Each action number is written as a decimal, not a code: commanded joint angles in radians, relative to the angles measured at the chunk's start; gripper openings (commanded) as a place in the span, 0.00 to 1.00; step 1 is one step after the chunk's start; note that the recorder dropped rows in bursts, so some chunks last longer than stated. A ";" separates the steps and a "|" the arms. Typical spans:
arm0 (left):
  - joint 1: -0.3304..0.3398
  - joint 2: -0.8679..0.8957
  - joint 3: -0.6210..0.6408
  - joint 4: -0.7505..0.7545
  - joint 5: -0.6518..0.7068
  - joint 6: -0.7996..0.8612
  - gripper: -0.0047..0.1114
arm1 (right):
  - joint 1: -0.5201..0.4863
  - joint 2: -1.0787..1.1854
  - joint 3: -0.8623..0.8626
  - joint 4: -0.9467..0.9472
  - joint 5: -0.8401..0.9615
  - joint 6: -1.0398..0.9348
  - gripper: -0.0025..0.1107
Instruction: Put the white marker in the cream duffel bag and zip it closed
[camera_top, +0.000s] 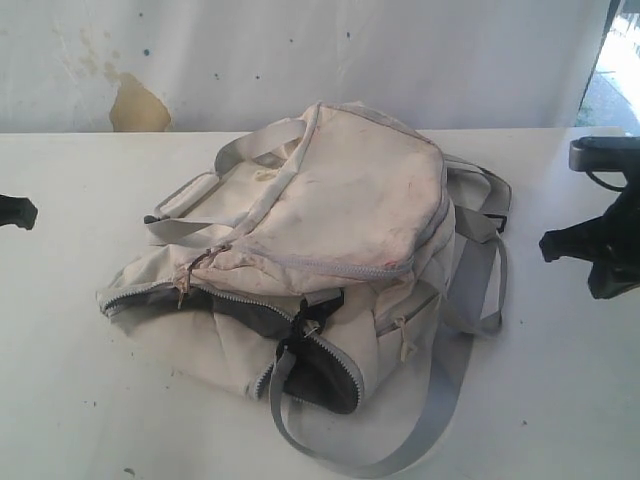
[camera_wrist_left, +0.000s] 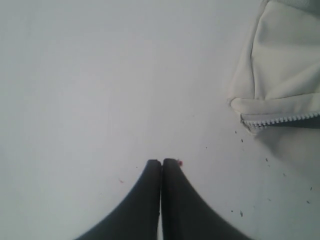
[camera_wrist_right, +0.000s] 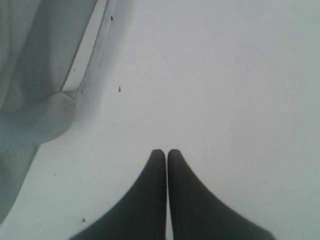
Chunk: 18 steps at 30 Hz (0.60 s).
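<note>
The cream duffel bag (camera_top: 340, 210) lies mid-frame, its zipper (camera_top: 300, 345) gaping at lower centre. We see no white marker in any view. Our left gripper (camera_wrist_left: 161, 162) and right gripper (camera_wrist_right: 166, 152) are pressed together, empty. We should locate the marker before reaching.

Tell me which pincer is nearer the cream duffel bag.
Right. The right pincer sits close beside the cream duffel bag; the left pincer is farther off its opposite side.

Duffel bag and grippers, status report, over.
Left gripper shut, empty. Right gripper shut, empty. Bag unzipped, marker not in sight. Nothing in the way.
</note>
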 joint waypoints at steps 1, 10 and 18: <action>0.001 -0.050 0.003 0.015 -0.014 0.005 0.04 | -0.007 -0.042 0.002 -0.012 -0.016 0.003 0.02; 0.001 -0.200 0.007 0.061 -0.019 0.031 0.04 | -0.007 -0.189 0.009 -0.034 -0.021 0.020 0.02; 0.001 -0.415 0.113 0.061 -0.143 0.031 0.04 | -0.007 -0.420 0.054 -0.036 -0.063 0.020 0.02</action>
